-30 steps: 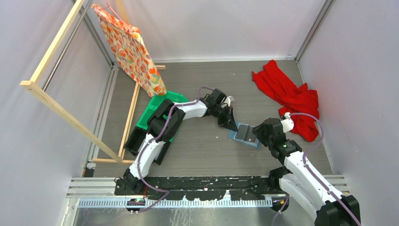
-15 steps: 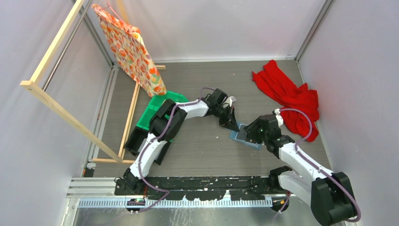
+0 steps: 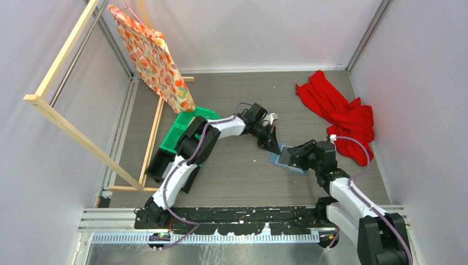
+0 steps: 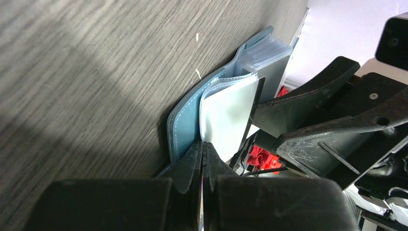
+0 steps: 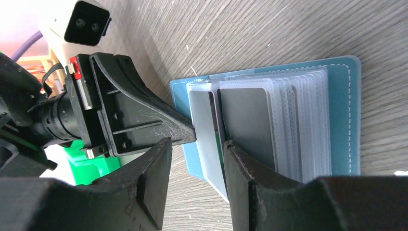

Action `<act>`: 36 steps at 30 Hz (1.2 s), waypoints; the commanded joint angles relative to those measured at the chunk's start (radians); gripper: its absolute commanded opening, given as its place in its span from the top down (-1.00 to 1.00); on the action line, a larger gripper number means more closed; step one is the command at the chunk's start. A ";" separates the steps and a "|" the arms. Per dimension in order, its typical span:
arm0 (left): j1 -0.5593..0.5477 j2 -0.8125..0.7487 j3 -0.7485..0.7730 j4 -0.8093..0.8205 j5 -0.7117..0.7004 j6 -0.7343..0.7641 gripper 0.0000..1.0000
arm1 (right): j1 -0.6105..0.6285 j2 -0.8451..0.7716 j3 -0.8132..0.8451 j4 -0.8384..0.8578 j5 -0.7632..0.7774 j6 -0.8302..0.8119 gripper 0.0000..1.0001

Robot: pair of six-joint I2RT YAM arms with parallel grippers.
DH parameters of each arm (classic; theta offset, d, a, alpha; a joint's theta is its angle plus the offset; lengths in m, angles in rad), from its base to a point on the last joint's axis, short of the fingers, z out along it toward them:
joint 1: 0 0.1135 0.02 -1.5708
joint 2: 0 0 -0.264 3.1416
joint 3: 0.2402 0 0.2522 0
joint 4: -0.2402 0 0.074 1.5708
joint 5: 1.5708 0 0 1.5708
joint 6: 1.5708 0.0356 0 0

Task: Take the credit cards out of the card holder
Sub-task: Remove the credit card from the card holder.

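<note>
Right wrist: stitched teal card holder (image 5: 344,120) fans clear sleeves (image 5: 298,125); right gripper (image 5: 197,144) half-spread, left gripper (image 5: 183,132) closed.

**Left arm** (image 3: 179,174): Based at the near edge, left side. Reached forward and rightward, elbow bent high, forearm running right, wrist pitched downward.

**Left gripper** (image 3: 271,146): Both fingers pressed flat together, no gap between them. Tips angled down and to the right, low at the tabletop.

**Right arm** (image 3: 353,196): Based at the near edge, right side. Leaned forward and leftward, wrist low and turned left.

**Right gripper** (image 3: 291,157): Jaws parted with a clear gap. Fingers pointed left, tips just beside the left gripper's tips.
</note>
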 commanded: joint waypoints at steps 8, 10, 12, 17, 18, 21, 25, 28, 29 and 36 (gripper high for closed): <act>-0.013 0.079 -0.005 -0.088 -0.052 0.060 0.99 | -0.048 -0.001 -0.085 0.043 -0.062 0.029 0.39; -0.013 0.079 -0.005 -0.087 -0.050 0.061 0.99 | -0.048 0.007 -0.086 0.052 -0.067 0.027 0.43; -0.013 0.080 -0.005 -0.086 -0.047 0.063 0.99 | -0.048 0.021 -0.083 0.055 -0.066 0.023 0.46; -0.007 0.082 -0.005 -0.088 -0.044 0.063 0.99 | -0.049 0.062 -0.082 0.082 -0.073 0.020 0.58; -0.006 0.081 -0.006 -0.087 -0.045 0.065 0.99 | -0.050 0.063 -0.082 0.083 -0.071 0.019 0.62; 0.000 0.074 -0.012 -0.097 -0.063 0.069 0.99 | -0.050 0.043 -0.080 0.058 -0.060 0.024 0.81; 0.011 0.059 -0.030 -0.099 -0.090 0.073 0.99 | -0.049 -0.026 -0.070 -0.033 -0.028 0.029 0.98; 0.022 0.064 -0.021 -0.138 -0.111 0.086 0.99 | -0.049 -0.101 -0.061 -0.120 -0.003 0.024 0.98; 0.027 0.060 -0.032 -0.133 -0.121 0.082 0.99 | -0.051 -0.128 -0.059 -0.160 0.010 0.022 0.98; 0.056 0.059 -0.056 -0.112 -0.126 0.075 0.99 | -0.051 -0.293 -0.075 -0.297 0.040 0.032 0.98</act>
